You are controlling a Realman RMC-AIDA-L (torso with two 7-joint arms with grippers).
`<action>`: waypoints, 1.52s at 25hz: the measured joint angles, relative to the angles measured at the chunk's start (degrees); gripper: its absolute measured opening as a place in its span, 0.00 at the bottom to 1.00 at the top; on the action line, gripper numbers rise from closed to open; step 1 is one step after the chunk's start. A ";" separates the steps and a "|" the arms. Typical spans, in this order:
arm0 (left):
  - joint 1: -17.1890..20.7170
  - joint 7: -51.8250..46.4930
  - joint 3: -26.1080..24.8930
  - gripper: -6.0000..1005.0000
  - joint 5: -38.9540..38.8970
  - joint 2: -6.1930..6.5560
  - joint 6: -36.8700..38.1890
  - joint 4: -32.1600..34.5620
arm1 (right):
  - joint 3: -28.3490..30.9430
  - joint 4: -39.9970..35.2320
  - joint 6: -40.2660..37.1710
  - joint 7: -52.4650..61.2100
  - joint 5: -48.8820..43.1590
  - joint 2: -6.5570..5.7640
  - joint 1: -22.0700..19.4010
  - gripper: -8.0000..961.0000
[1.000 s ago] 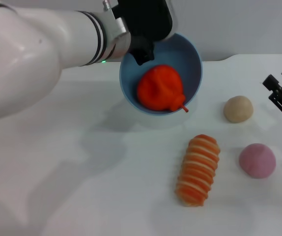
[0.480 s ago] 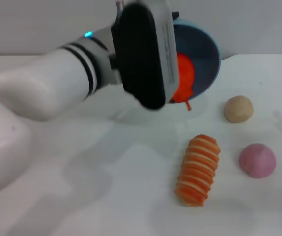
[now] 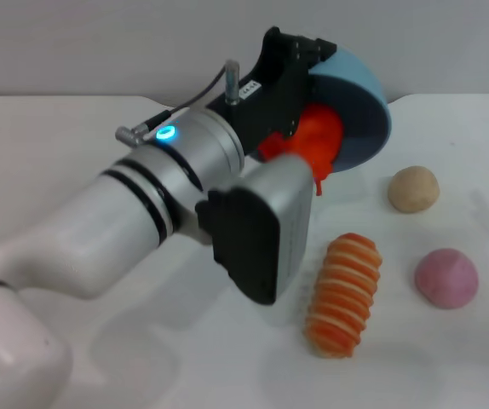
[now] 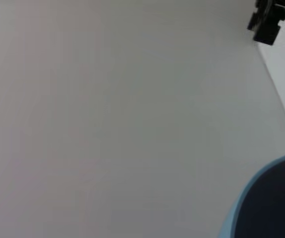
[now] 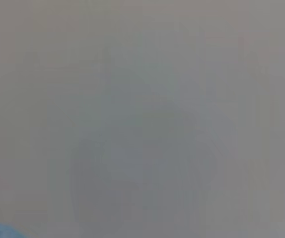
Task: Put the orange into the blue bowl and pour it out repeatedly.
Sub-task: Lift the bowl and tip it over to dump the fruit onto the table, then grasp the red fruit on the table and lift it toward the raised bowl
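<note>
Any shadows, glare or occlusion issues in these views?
Head view: left gripper and its arm hide much of the blue bowl and part of the orange; soft light, faint shadow by the striped loaf, no harsh glare. Left wrist view: mostly bare wall, bowl edge, right gripper far off. Right wrist view: only a faint broad shadow and a bit of the blue bowl.

The left gripper (image 3: 306, 64) holds the blue bowl (image 3: 362, 100) tipped sideways, the orange (image 3: 317, 143) at its mouth.

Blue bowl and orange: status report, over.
Left claw gripping blue bowl, tipped on its side above table. Orange at the bowl's mouth, spilling out. Right claw out of head view. Striped loaf below and nearer, apart.
</note>
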 joint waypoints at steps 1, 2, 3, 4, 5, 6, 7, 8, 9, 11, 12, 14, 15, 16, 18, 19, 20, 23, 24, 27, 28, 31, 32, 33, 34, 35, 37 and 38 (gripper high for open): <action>0.31 0.95 0.54 0.01 -0.01 0.00 -2.24 -0.90 | 0.03 0.01 0.05 0.00 -0.01 0.00 0.00 0.79; 0.65 2.14 0.95 0.01 -0.03 -0.03 -4.74 -1.97 | 0.04 0.01 0.07 0.00 -0.01 -0.01 0.01 0.79; 0.93 3.05 1.30 0.01 -0.06 -0.08 -6.65 -2.85 | 0.04 0.02 0.09 0.00 0.00 -0.02 0.02 0.79; 1.27 3.84 1.70 0.00 -0.12 -0.10 -9.15 -3.84 | 0.02 0.02 0.12 0.00 -0.02 -0.04 0.02 0.79; 1.59 4.17 2.12 0.00 -0.20 -0.13 -11.34 -4.69 | 0.01 0.01 0.15 0.00 -0.09 -0.05 0.02 0.79; 1.86 4.27 2.59 0.01 -0.28 -0.15 -13.30 -5.46 | 0.02 -0.02 0.19 0.00 -0.18 -0.07 0.03 0.79; 2.07 4.34 3.15 0.01 -0.34 -0.20 -15.18 -6.67 | 0.03 -0.09 0.29 0.00 -0.23 -0.10 0.04 0.79; 2.07 4.34 3.15 0.01 -0.34 -0.20 -15.18 -6.67 | 0.03 -0.09 0.29 0.00 -0.23 -0.10 0.04 0.79; 2.05 4.54 3.31 0.01 -0.34 -0.23 -15.94 -7.38 | 0.07 -0.11 0.33 0.00 -0.24 -0.10 0.06 0.79; 1.87 4.83 3.52 0.01 -0.35 -0.27 -17.05 -8.26 | 0.08 -0.15 0.39 0.00 -0.25 -0.14 0.11 0.79; 1.73 4.95 3.66 0.01 -0.40 -0.30 -17.69 -8.71 | 0.08 -0.17 0.41 0.00 -0.24 -0.16 0.14 0.79; 1.64 4.97 3.82 0.01 -0.44 -0.35 -18.35 -9.21 | 0.10 -0.21 0.42 0.00 -0.10 -0.18 0.14 0.79; 1.63 4.98 3.82 0.01 -0.50 -0.37 -18.35 -9.21 | 0.11 -0.22 0.42 0.00 -0.06 -0.19 0.14 0.79; 1.62 4.94 3.81 0.01 -0.77 -0.39 -18.30 -9.15 | 0.15 -0.22 0.42 0.00 -0.03 -0.19 0.14 0.79; 1.56 4.62 3.52 0.01 -3.19 -0.47 -17.37 -8.01 | 0.70 -0.11 0.52 0.16 0.01 -0.19 0.14 0.79; 1.49 4.51 3.28 0.00 -5.26 -0.52 -16.20 -7.05 | 1.24 0.05 0.70 0.58 0.02 -0.18 0.13 0.79; 1.35 4.44 2.66 0.01 -8.48 -0.54 -14.08 -5.49 | 2.24 0.19 1.02 1.39 0.04 -0.17 0.13 0.79; -0.53 3.50 -3.56 0.01 -24.28 -0.58 0.64 1.25 | 3.76 -0.07 2.14 4.24 0.06 -0.26 0.43 0.79; -1.56 2.34 -6.10 0.01 -28.72 -0.54 5.96 2.31 | 3.75 -0.54 2.64 5.67 -0.03 -0.37 0.58 0.79; -5.58 -5.84 -14.99 0.01 -37.22 -0.11 19.90 3.52 | 2.90 -3.59 4.38 10.89 -1.50 -0.80 1.08 0.79; -7.11 -9.21 -17.38 0.01 -37.67 -0.02 23.84 3.07 | 2.63 -5.08 5.19 13.07 -2.87 -0.86 1.27 0.79; -13.81 -18.49 -25.65 0.01 -37.43 0.16 39.79 -1.14 | 2.31 -10.01 6.78 18.92 -7.63 -0.91 2.15 0.79; -15.73 -20.35 -27.96 0.01 -37.23 0.21 44.24 -2.92 | 2.30 -11.45 7.10 20.55 -9.16 -0.95 2.45 0.79; -17.48 -22.64 -30.08 0.01 -37.00 0.20 47.96 -5.02 | 2.29 -13.72 7.27 23.04 -11.30 -1.00 2.84 0.79; -18.84 -24.91 -31.85 0.01 -36.79 0.22 50.49 -6.68 | 2.29 -15.29 7.45 25.03 -13.00 -1.04 3.13 0.79; -19.79 -27.57 -33.49 0.01 -36.57 0.23 52.39 -8.03 | 2.27 -17.61 7.80 28.34 -16.04 -1.08 3.62 0.79; -20.64 -31.43 -35.71 0.01 -36.50 0.27 54.54 -8.99 | 2.27 -21.20 9.19 33.77 -22.46 -1.37 4.95 0.79; -20.98 -32.90 -36.86 0.01 -36.48 0.32 55.76 -9.11 | 2.27 -22.68 9.90 36.31 -25.66 -1.63 5.82 0.79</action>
